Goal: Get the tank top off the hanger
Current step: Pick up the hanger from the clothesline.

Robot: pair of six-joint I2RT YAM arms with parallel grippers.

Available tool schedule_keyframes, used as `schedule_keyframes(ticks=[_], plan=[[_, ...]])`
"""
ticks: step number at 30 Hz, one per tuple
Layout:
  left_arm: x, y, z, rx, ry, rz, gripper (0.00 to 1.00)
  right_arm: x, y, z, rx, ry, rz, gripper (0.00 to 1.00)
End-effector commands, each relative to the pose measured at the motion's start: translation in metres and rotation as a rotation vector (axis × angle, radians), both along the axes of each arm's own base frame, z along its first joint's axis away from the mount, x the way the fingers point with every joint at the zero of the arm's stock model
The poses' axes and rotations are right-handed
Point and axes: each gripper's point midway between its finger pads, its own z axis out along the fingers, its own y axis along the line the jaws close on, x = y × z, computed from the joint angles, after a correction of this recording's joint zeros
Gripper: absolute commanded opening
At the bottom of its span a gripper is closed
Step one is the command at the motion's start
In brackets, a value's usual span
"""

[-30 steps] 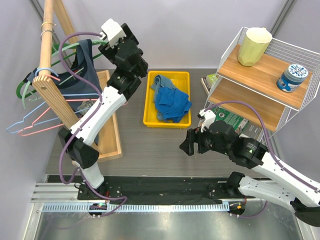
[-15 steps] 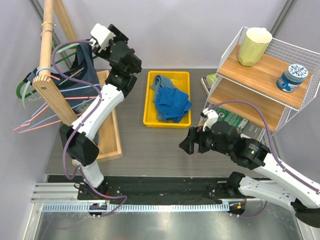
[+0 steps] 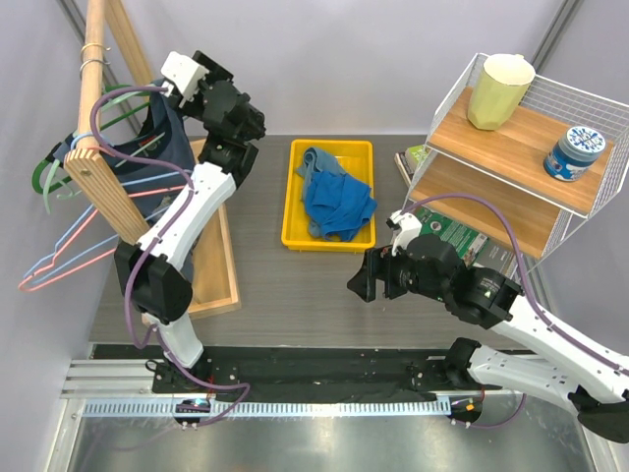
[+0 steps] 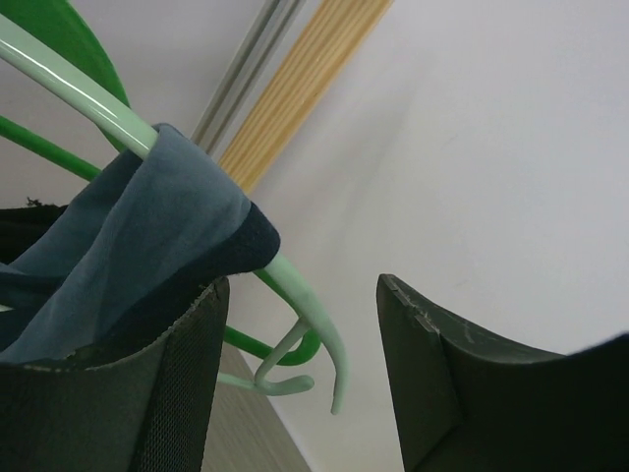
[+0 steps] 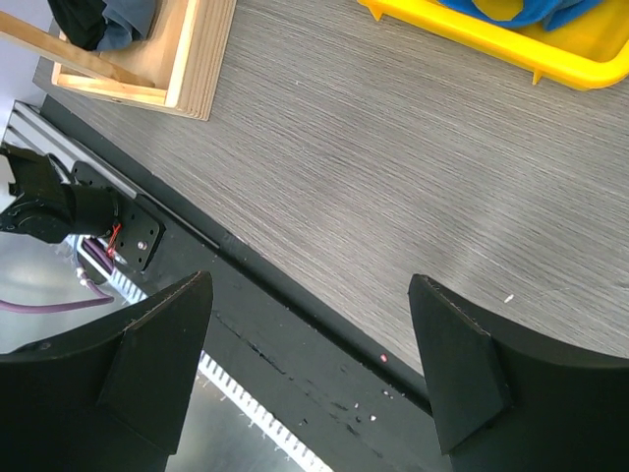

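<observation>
The dark blue tank top [image 3: 162,143] hangs on a pale green hanger [image 3: 118,98] from the wooden rack at the upper left. My left gripper [image 3: 167,95] is raised at the hanger's right shoulder. In the left wrist view the tank top's strap [image 4: 147,226] drapes over the hanger arm [image 4: 295,285]. The hanger's tip lies between the jaws of my left gripper [image 4: 303,329], which stand open, and the cloth rests against the left pad [image 4: 187,393]. My right gripper [image 3: 360,280] hangs open over bare table near the front edge, empty in its own view [image 5: 310,324].
The wooden rack [image 3: 98,157] carries more hangers, dark green, pink and blue [image 3: 54,261]. Under it stands a wooden box [image 3: 218,285]. A yellow tray [image 3: 295,241] holds blue clothes. A wire shelf [image 3: 521,147] at the right bears a cup and a tin.
My left gripper has moved left onto the hanger's shoulder, and its jaws have narrowed a little. The loose hangers have swung. The right arm has shifted slightly left.
</observation>
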Motion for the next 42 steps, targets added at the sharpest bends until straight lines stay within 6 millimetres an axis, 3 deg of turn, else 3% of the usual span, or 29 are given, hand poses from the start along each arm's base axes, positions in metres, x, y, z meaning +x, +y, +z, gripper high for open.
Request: schedule_keyframes(ticks=[1,23,27,35,41,42], plan=[[-0.006,0.012,0.025,-0.104,-0.146,0.032,0.62,0.003,0.007,0.028,0.075,-0.071,0.020,0.87],[0.012,0.013,0.016,-0.091,-0.214,0.022,0.47,-0.005,-0.003,0.050,0.132,-0.137,0.030,0.87],[0.010,0.014,0.020,-0.089,-0.238,0.018,0.40,-0.005,-0.003,0.049,0.127,-0.138,0.032,0.88],[0.001,0.021,0.030,-0.063,-0.275,0.052,0.37,-0.006,-0.003,0.049,0.129,-0.141,0.039,0.88],[-0.003,0.024,0.031,-0.055,-0.268,0.070,0.29,-0.008,-0.004,0.055,0.146,-0.152,0.045,0.88],[-0.004,0.026,0.030,-0.057,-0.271,0.074,0.24,-0.008,-0.005,0.055,0.147,-0.153,0.043,0.88]])
